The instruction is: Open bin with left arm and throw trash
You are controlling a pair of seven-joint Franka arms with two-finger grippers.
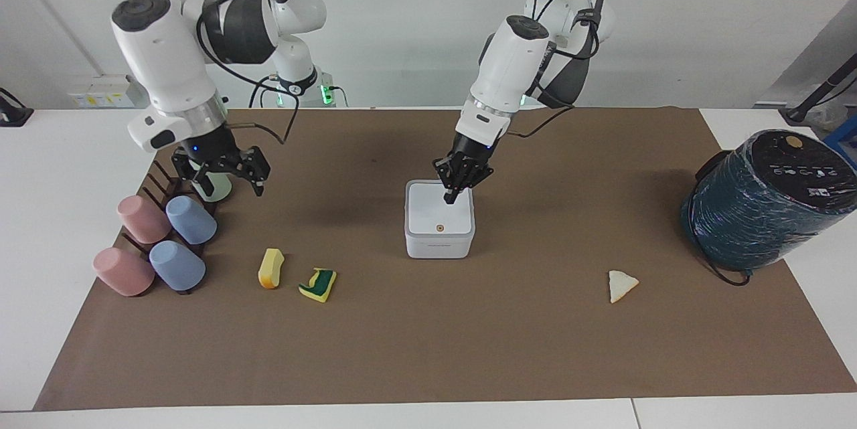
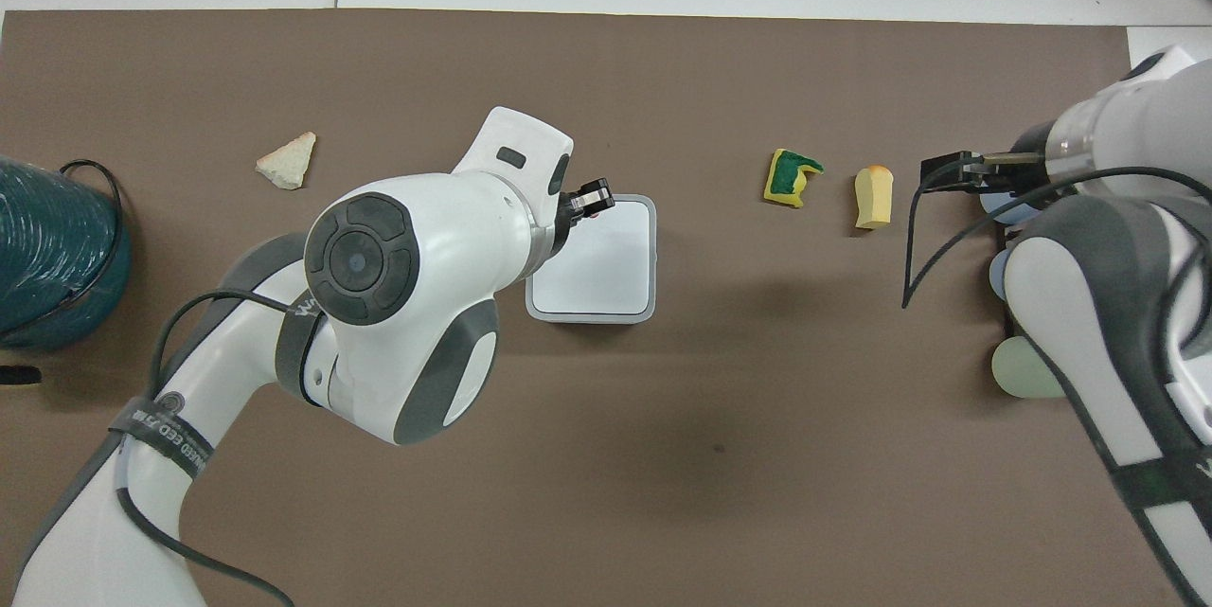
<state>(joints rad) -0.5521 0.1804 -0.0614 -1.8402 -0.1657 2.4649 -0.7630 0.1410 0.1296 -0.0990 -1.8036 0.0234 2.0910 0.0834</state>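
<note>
The left gripper (image 1: 450, 197) hangs over the white bin (image 1: 439, 220), its fingers drawn together and pointing down at the closed lid, near the edge with the button. The right gripper (image 1: 224, 178), fingers spread, is over the mat near the cup rack (image 1: 164, 189). 3 scraps lie on the brown mat (image 1: 428, 335): 2 sponge pieces (image 1: 270, 268) (image 1: 319, 284) toward the right arm's end, a cream triangle (image 1: 621, 285) toward the left arm's end

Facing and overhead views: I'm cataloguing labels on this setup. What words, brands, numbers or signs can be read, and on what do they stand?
Nothing can be read with certainty.
Bin: a short line of grey print on its wall under the button, too small to read.
Teal wrapped cylinder: a row of white marks on its black top, too small to read.
Black strap on the left arm: white capital letters, too blurred to quote.
</note>
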